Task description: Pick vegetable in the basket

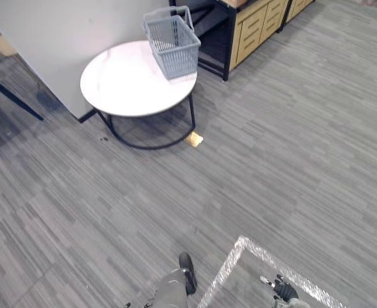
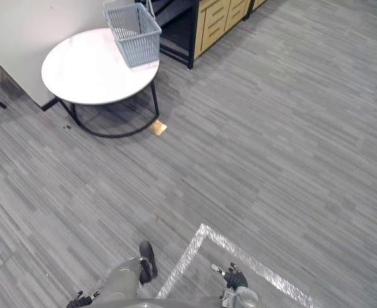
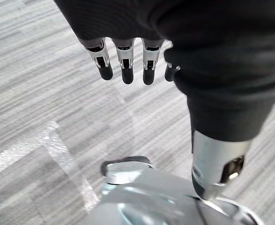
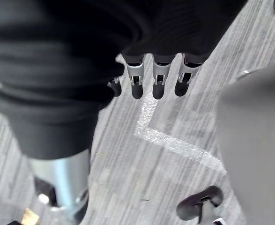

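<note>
On the bench, far off at 12 o'clock: grey basket [image 1: 173,43], handle up, at the bench's 2 o'clock edge; what lies inside is too far to tell.
Bench [image 1: 121,83]: round, white top, thin black legs, right by a white wall [image 1: 53,38].
Tan bit [image 1: 193,138]: small and flat, on the grey floor [image 1: 271,160] just beside the bench leg at 5 o'clock.
Drawers [image 1: 255,25]: wooden, just behind the basket at 1 o'clock.
Tape line [image 1: 230,266]: shiny white corner on the floor at 5 o'clock.
Left hand [image 3: 127,68]: low at 7 o'clock, fingers hang straight, holds nothing.
Right hand [image 4: 159,82]: low at 5 o'clock above the tape line, fingers straight, holds nothing, well apart from the basket.
</note>
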Controlling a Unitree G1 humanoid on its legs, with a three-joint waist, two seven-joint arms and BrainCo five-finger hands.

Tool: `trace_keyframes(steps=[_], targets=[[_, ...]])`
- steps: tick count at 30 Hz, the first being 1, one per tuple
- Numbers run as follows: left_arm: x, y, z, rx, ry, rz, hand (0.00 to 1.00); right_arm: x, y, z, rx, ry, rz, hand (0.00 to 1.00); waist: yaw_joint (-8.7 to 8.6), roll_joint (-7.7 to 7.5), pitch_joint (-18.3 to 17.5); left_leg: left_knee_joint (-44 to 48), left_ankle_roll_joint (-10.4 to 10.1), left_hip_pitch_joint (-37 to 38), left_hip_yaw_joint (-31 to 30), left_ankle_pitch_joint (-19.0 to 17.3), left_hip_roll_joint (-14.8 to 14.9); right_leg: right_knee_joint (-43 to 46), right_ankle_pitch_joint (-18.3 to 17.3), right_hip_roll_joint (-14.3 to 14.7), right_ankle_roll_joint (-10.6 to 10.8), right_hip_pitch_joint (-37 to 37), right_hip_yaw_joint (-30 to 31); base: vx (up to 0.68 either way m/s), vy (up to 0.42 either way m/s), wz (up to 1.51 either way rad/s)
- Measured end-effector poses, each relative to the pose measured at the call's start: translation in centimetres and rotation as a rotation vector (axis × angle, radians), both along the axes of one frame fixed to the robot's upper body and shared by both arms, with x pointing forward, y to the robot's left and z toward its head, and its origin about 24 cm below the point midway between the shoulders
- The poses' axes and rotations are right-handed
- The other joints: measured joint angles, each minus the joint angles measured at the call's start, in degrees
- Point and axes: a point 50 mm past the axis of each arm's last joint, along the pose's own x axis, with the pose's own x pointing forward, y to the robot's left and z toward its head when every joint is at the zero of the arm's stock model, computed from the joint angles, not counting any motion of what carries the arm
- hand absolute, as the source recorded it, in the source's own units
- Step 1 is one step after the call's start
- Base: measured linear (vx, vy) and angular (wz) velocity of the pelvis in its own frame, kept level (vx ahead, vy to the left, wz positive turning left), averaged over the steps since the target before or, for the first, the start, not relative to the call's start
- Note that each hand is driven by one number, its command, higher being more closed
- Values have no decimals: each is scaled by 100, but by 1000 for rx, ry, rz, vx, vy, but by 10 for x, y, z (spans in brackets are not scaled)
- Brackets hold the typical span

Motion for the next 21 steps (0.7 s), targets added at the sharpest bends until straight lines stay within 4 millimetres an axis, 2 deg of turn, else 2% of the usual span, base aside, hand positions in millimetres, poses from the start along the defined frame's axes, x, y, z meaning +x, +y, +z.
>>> trace_keyframes(steps=[1,2,3,4,5,6,7,9,10,11,12,13,14,15,16,18,19,20,21], targets=[[-1,1,0,4,4,-17,0,0,1,1,3,-9,4,0,-14,68,28,-239,-50,562,111,-214,-1,930,560,-143,168,-308,-46,590,198,-48],[1,2,1,8,1,-29,0,2,2,1,3,-15,11,0,-35,50,30,-331,-53,804,117,-270,-36,1459,479,-240,57,-518,-139,555,149,-28],[8,2,2,15,-16,-48,0,4,0,2,-6,-29,20,0,-118,29,25,-595,-96,1288,117,-356,-118,2283,148,-390,-361,-907,-365,415,87,-11],[11,2,3,17,-26,-55,0,7,-2,4,-14,-40,25,0,-151,59,43,-757,-137,1540,129,-401,-132,2553,-75,-390,-434,-1094,-504,492,87,-15],[17,1,4,19,-43,-66,0,11,-6,6,-30,-62,30,0,-201,131,79,-1019,-181,2021,192,-430,-137,2757,-643,-372,-728,-1403,-858,474,60,-15],[26,-3,5,14,-62,-90,0,16,-10,9,-43,-90,30,0,-287,216,116,-1181,-219,2359,215,-453,-97,2546,-1122,-307,-877,-1671,-1310,547,28,-9],[30,-4,5,14,-72,-96,0,19,-11,11,-47,-105,29,0,-323,235,125,-1230,-219,2474,232,-453,-85,2266,-1273,-285,-910,-1806,-1522,428,-21,10],[49,-11,8,4,-121,-106,0,24,-13,15,-55,-137,26,0,-383,259,135,-1239,-276,2642,198,-497,-44,738,-1305,-238,-950,-2227,-2035,408,-157,38],[57,-17,9,-8,-141,-111,0,29,-15,17,-61,-155,24,0,-459,328,177,-1246,-432,2704,125,-597,34,-48,-1216,-158,-837,-2322,-2087,534,-295,74],[64,-22,10,-16,-163,-115,0,29,-18,18,-70,-161,25,0,-486,326,196,-1280,-635,2819,69,-721,67,-1436,-715,-73,-782,-2297,-1994,479,-283,73],[63,-23,10,-18,-164,-112,0,25,-17,17,-69,-150,20,0,-463,243,189,-1322,-785,2954,20,-810,28,-2369,-199,-37,-764,-2276,-1719,584,-373,55],[58,-38,5,-60,-140,-95,0,29,-23,19,-83,-159,14,0,-438,381,259,-1436,-1013,3169,-98,-949,189,-2521,683,255,-992,-2161,-1489,481,-315,11],[58,-42,4,-72,-138,-93,0,32,-27,21,-92,-165,12,0,-411,485,252,-1449,-1033,3174,-106,-960,227,-2450,561,317,-903,-2219,-1491,453,-284,-13],[58,-45,3,-81,-136,-94,0,36,-31,23,-102,-179,-11,0,-397,583,239,-1421,-995,3093,-367,-816,115,-1850,118,273,-889,-2525,-1319,297,-170,-15],[56,-45,2,-83,-130,-80,0,35,-35,24,-97,-186,-52,0,-461,609,263,-1338,-983,3214,-371,-684,148,-1153,-401,266,-917,-2674,-1234,355,-247,-13],[52,-47,1,-87,-124,-67,0,30,-40,22,-113,-158,-34,0,-428,672,208,-658,-987,3121,-576,-668,391,-681,-865,371,-951,-2669,-1176,388,-332,-18],[51,-45,1,-85,-127,-62,0,24,-47,20,-125,-127,-31,0,-376,685,234,406,-1009,2686,-815,-628,737,-686,-1001,524,-1033,-2519,-1272,290,-265,-10],[52,-44,2,-84,-129,-59,0,22,-49,19,-129,-114,-30,0,-391,809,213,1028,-1028,2383,-937,-504,950,-750,-1041,594,-1086,-2380,-1361,298,-253,7],[52,-43,2,-84,-131,-46,0,8,-50,14,-127,-58,-36,0,-412,860,230,2055,-940,1904,-1033,54,1379,-902,-1105,784,-1142,-2091,-1584,389,-271,19]])
